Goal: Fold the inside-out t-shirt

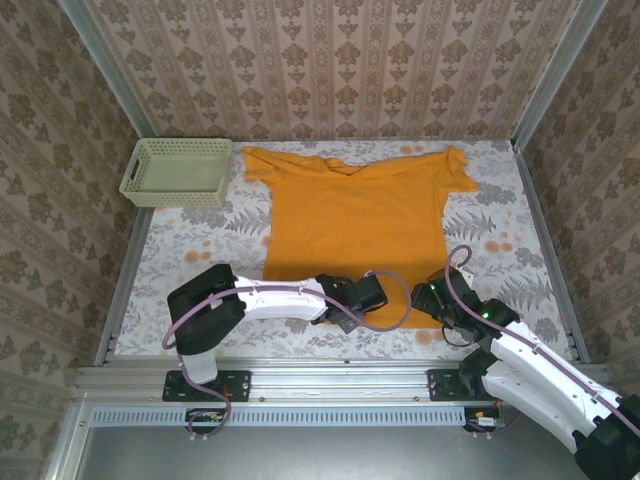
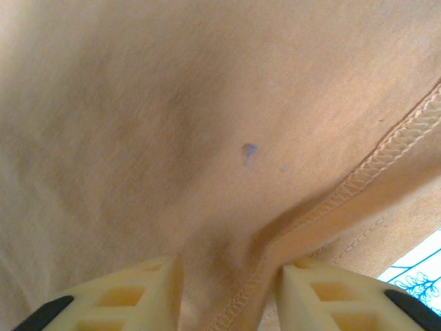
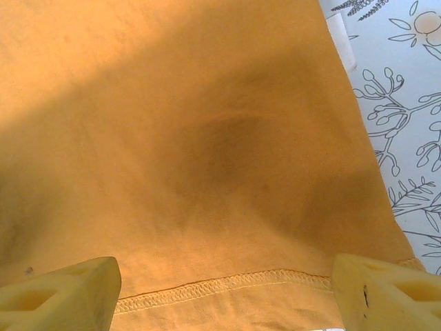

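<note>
The orange t-shirt [image 1: 355,215] lies spread flat on the table, collar at the far side, hem toward the arms, plain orange face up. My left gripper [image 1: 372,297] is low at the middle of the hem. In the left wrist view the left gripper [image 2: 229,296] has its fingers partly apart, with a raised fold of the stitched hem [image 2: 393,148] between them. My right gripper [image 1: 437,300] is at the hem's near right corner. From the right wrist, this gripper [image 3: 226,293] stands wide open over the flat hem seam [image 3: 227,283].
A pale green mesh basket [image 1: 178,172] stands at the far left, beside the shirt's left sleeve. The floral tablecloth [image 3: 406,103] shows right of the shirt's side edge. Patterned walls close in the table on three sides.
</note>
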Robot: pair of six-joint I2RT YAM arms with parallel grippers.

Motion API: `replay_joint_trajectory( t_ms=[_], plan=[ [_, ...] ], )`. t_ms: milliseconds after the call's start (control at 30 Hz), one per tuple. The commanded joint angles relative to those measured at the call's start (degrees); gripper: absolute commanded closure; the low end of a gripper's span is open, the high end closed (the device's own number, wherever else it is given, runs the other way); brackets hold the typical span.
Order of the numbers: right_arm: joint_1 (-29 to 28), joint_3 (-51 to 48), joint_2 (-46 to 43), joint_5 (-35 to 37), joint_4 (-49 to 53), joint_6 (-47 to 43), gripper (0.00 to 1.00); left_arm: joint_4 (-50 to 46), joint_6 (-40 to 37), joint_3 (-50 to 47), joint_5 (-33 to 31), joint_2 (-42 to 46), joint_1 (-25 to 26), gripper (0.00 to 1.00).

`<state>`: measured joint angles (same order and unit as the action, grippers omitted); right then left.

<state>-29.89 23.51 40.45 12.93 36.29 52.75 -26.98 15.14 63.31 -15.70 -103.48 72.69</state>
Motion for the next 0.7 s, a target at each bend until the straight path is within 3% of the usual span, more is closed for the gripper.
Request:
replay_joint_trajectory(
  t_ms=[0,167,667],
  plan=[
    [0.27,-0.74,-0.81,0.71,0.98,0.42,0.19,-0.88,-0.77,1.82,0.61,-1.95,0.43,0.64],
    [0.27,-0.47,-1.27,0.97,1.29,0.41,0.19,-0.04,-0.46,0.89,0.64,-1.42,0.44,0.69],
    [0.34,1.18,-3.13,1.86,2.38,-0.02,0.18,7.41,3.46,-4.22,4.67,7.01,-3.12,1.00]
  ],
)
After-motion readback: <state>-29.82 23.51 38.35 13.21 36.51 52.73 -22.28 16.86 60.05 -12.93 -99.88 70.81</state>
